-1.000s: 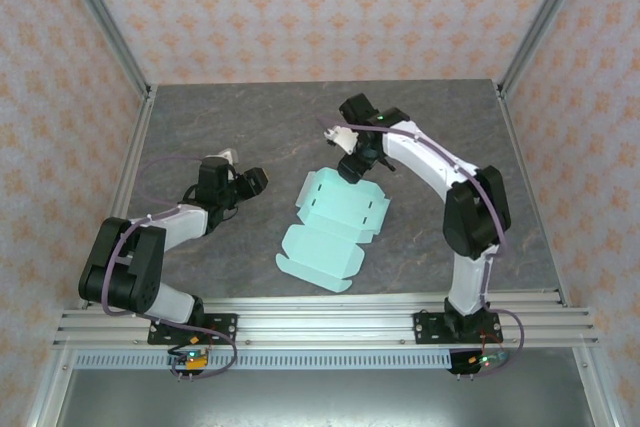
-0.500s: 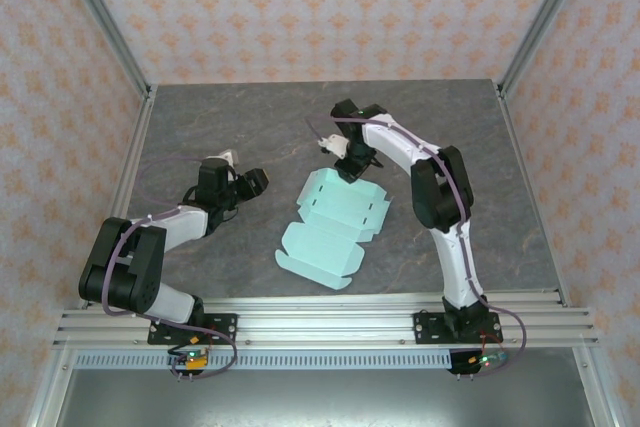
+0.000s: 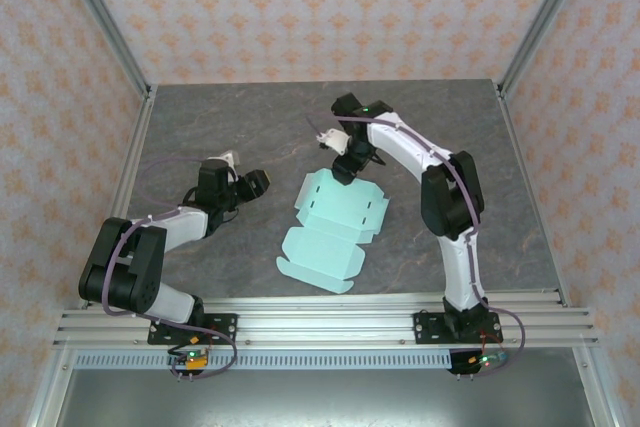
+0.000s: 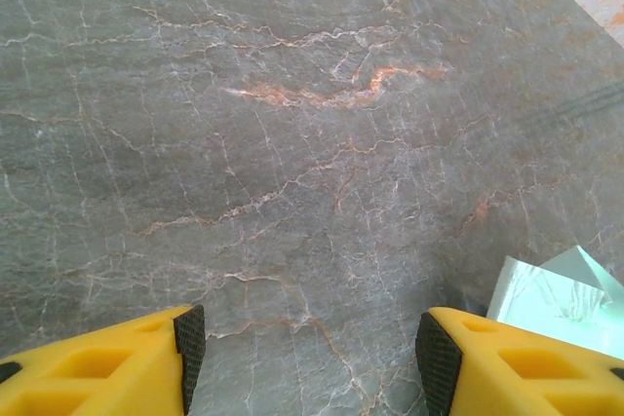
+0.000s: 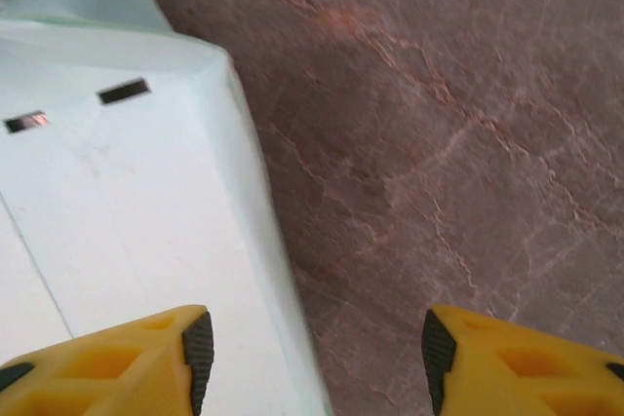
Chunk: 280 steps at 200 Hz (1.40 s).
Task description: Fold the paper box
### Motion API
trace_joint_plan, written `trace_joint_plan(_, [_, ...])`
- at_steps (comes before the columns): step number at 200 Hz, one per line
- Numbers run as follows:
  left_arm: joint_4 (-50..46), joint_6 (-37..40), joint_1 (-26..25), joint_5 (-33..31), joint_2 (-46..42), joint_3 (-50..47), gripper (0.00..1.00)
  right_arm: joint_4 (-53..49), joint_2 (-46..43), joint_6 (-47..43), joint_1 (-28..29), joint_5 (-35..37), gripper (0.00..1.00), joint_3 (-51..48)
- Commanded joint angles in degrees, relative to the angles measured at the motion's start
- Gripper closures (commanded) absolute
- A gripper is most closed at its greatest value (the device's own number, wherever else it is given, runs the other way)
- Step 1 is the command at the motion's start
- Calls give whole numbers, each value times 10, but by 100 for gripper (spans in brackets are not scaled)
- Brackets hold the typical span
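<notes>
The paper box (image 3: 335,227) is a pale mint-green die-cut sheet lying mostly flat at mid-table, with flaps and several small slots. My right gripper (image 3: 345,165) hovers at its far edge. In the right wrist view the right gripper (image 5: 317,358) is open and straddles the edge of the paper box (image 5: 127,221), left finger above the card and right finger above bare table. My left gripper (image 3: 250,184) rests low to the left of the sheet. In the left wrist view the left gripper (image 4: 312,362) is open over bare table, with a corner of the paper box (image 4: 556,294) at the right.
The grey marbled table (image 3: 480,147) is bounded by metal frame posts and patterned walls on three sides. An aluminium rail (image 3: 320,322) carrying both arm bases runs along the near edge.
The right arm has swung its elbow inward and its gripper has shifted slightly left along the sheet's far edge. The left arm and the sheet have not moved.
</notes>
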Motion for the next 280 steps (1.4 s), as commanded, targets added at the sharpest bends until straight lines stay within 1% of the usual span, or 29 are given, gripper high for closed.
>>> trace_joint_plan(1, [15,7,3,4,3,-8,38,-30,1,-3,-10,-2,39,-1])
trace_joint_plan(22, [18,7,3,4,4,-7,38,-35,29,-11,-11,-8,39,10])
trace_joint_plan(51, [20,7,3,8,-1,-7,38,-58,72,-26,-10,-36,44,39])
trace_joint_plan(62, [19,7,3,10,-5,-7,38,-65,78,-26,-9,-50,53,49])
trace_joint_plan(71, [16,7,3,9,-9,-9,38,-66,78,-24,-9,-65,63,53])
trace_joint_plan(76, [15,7,3,9,-11,-9,38,-65,76,-23,-9,-72,67,52])
trace_joint_plan(90, [15,7,3,7,-18,-14,38,-67,75,-20,-8,-77,69,49])
trace_joint_plan(114, [13,7,3,5,-22,-17,38,-69,73,-23,-8,-69,83,40])
trace_joint_plan(126, [13,7,3,4,-24,-18,38,-53,57,-23,-4,-54,85,23])
trace_joint_plan(149, [11,7,3,4,-31,-19,38,20,-8,-33,14,6,86,-40])
trace_joint_plan(153, [12,22,3,4,-32,-20,38,34,-17,-36,18,16,86,-51])
trace_joint_plan(173, [32,32,3,14,-32,-26,38,97,-69,-54,35,68,85,-94])
trace_joint_plan(197, [71,47,2,35,-19,-33,38,153,-99,-76,62,152,85,-127])
trace_joint_plan(216, [105,52,3,58,-2,-31,38,221,-119,-104,81,209,85,-171])
trace_joint_plan(248, [170,65,-2,97,14,-42,39,407,-163,-154,102,279,85,-279])
trace_joint_plan(265, [158,118,-20,108,9,-44,39,510,-177,-207,116,310,85,-340])
trace_joint_plan(280, [124,169,-41,88,6,-38,39,615,-197,-282,128,300,85,-415])
